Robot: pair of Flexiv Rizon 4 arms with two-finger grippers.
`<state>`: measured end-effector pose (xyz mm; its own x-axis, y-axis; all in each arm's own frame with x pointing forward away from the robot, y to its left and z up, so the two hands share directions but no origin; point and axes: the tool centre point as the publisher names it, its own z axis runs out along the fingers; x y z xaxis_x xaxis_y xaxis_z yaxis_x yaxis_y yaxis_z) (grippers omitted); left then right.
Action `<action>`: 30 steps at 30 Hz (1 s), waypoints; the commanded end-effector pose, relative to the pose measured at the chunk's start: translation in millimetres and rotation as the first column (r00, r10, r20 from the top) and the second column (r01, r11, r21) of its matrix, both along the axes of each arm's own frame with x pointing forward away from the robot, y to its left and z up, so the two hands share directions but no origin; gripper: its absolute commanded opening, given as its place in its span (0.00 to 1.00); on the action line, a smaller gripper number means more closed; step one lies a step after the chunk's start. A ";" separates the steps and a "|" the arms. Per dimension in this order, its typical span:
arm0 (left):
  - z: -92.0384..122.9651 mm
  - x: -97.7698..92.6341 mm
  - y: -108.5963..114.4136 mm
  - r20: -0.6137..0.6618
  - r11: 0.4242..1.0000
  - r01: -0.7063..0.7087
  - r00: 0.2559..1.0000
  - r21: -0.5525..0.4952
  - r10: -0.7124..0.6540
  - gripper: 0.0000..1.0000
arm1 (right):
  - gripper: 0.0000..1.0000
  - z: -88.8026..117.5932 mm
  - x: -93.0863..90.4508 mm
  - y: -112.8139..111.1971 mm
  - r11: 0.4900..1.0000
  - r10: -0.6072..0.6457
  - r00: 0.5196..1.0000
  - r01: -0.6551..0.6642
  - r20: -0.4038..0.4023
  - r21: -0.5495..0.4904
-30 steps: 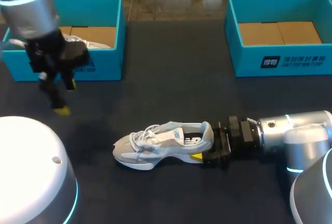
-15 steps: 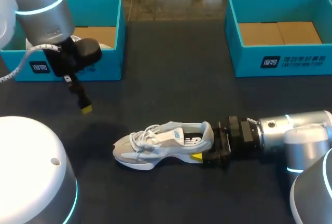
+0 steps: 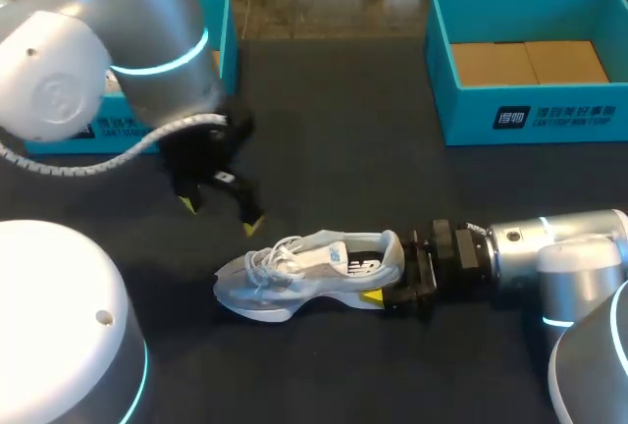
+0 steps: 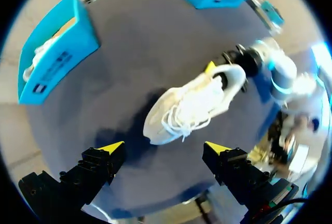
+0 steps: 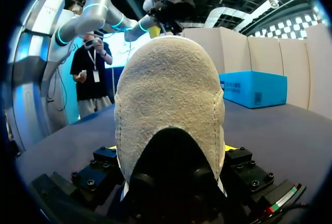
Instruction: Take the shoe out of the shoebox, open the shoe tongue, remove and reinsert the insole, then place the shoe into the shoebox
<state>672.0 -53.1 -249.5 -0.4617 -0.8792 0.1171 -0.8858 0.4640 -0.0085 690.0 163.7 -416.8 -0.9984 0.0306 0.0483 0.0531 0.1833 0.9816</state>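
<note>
While R jaws clamp shoe heel on table, L jaws hang apart near toe.

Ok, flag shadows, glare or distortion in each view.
Head view: even light, hardly any shadow on the table. Left wrist view: a shadow beside the toe of the shoe, ahead of the left end effector; table edge bowed. Right wrist view: the shoe fills the middle, no glare.

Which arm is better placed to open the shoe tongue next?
Left. The left gripper hangs open close to the laces of the shoe and holds nothing. The right gripper is shut on the heel, steadying the shoe on the table.
</note>
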 end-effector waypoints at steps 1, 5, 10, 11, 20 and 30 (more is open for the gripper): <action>-0.1 0.2 -4.2 0.030 0.892 -0.448 0.894 0.054 0.447 1.00 | 0.00 0.8 -0.3 1.2 1.000 0.001 1.000 -0.001 -0.002 -0.004; -0.1 0.2 -4.2 0.030 0.892 -0.448 0.894 0.054 0.447 1.00 | 0.00 0.8 -0.3 1.2 1.000 0.001 1.000 -0.001 -0.002 -0.004; -4.6 0.6 -21.8 0.074 0.822 -0.567 0.823 0.055 0.563 1.00 | 0.00 0.8 -0.3 1.2 1.000 0.001 1.000 -0.001 -0.002 -0.004; -7.6 -0.4 -30.9 0.064 0.795 -0.602 0.798 0.072 0.599 1.00 | 0.00 0.8 -0.3 1.2 1.000 0.001 1.000 -0.001 -0.002 -0.004; -24.5 -13.5 -103.3 0.101 0.698 -0.694 0.718 0.174 0.689 1.00 | 0.00 0.8 -0.3 1.2 1.000 0.001 1.000 -0.001 -0.002 -0.004; -26.8 -15.6 -103.6 0.101 0.728 -0.669 0.743 0.149 0.662 1.00 | 0.00 0.8 -0.3 1.2 1.000 0.001 1.000 -0.001 -0.002 -0.004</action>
<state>658.7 -137.7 -271.8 0.2449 -0.9695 -0.0058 -0.9696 -0.2448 -0.0038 689.9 163.7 -416.9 -0.9984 0.0307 0.0484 0.0532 0.1834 0.9816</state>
